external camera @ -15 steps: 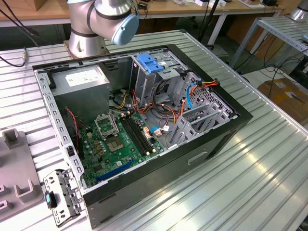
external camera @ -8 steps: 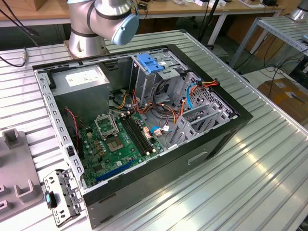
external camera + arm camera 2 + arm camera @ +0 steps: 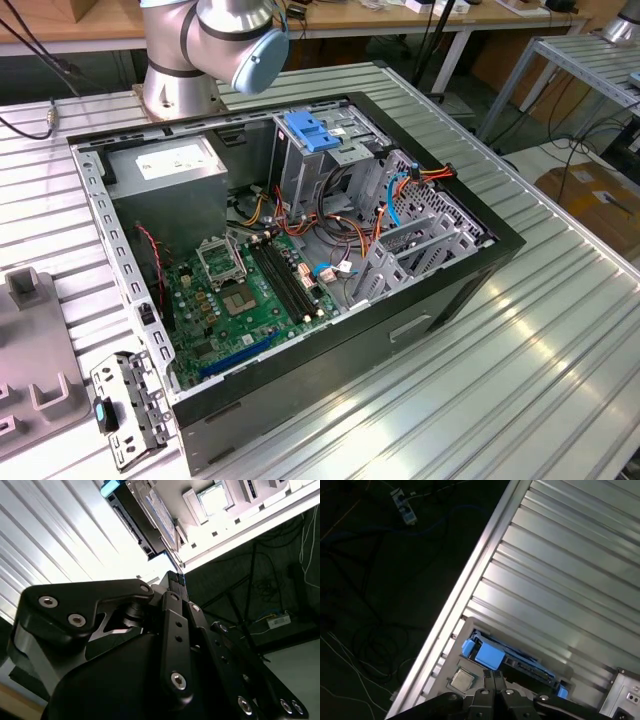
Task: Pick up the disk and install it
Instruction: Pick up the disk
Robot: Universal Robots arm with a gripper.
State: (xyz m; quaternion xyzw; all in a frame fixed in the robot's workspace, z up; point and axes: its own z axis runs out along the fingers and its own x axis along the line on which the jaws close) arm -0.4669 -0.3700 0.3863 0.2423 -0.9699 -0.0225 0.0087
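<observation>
hovering near the flat blue-handled disk (image 3: 489, 655), slim black fingers (image 3: 491, 681) pressed together, empty.

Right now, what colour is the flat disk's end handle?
Blue plastic handle, best in first wrist view.

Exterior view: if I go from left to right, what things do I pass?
Grey fixture → metal bracket → processor socket → blue plastic bracket → orange cables → cardboard box.
</observation>
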